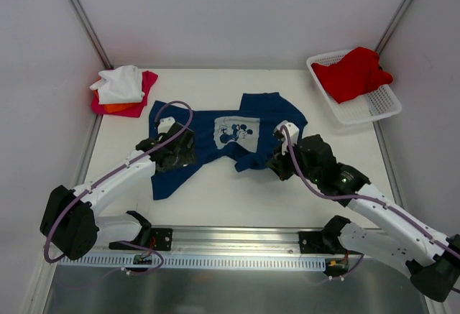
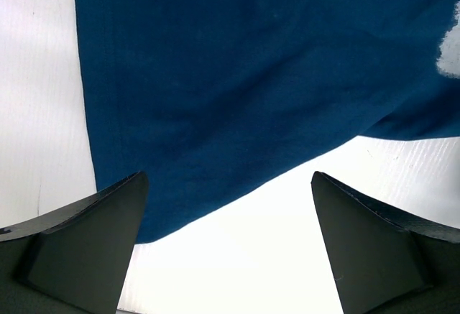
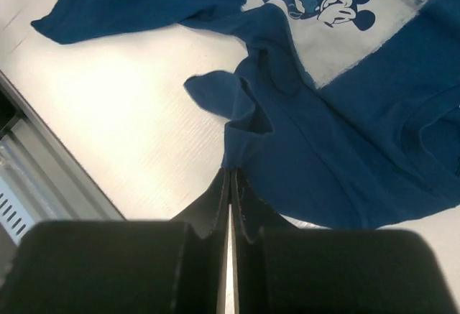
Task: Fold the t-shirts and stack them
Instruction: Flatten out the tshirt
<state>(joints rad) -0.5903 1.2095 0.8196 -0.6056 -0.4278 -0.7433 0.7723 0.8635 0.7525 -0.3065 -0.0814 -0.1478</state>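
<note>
Shows navy t-shirt (image 1: pixel 266 113) spread print-up mid-table (image 1: pixel 215 199), red t-shirt (image 1: pixel 356 73) in white basket (image 1: pixel 381 109) at 1 o'clock, white, orange and magenta t-shirts (image 1: pixel 123 90) piled at 11 o'clock. Finds left jaws wide open over the navy shirt's 8 o'clock edge, holding nothing. Finds right jaws closed, pinching a fold at its 4 o'clock edge.

White table (image 1: pixel 215 199), pretty plain. Navy t-shirt (image 1: pixel 253 109) sprawled across the middle, print side up, kinda rumpled at the near edge. Small pile of shirts (image 1: pixel 122 90) (white on orange on magenta) in the far left corner. White plastic basket (image 1: pixel 381 102) over at the far right.
</note>
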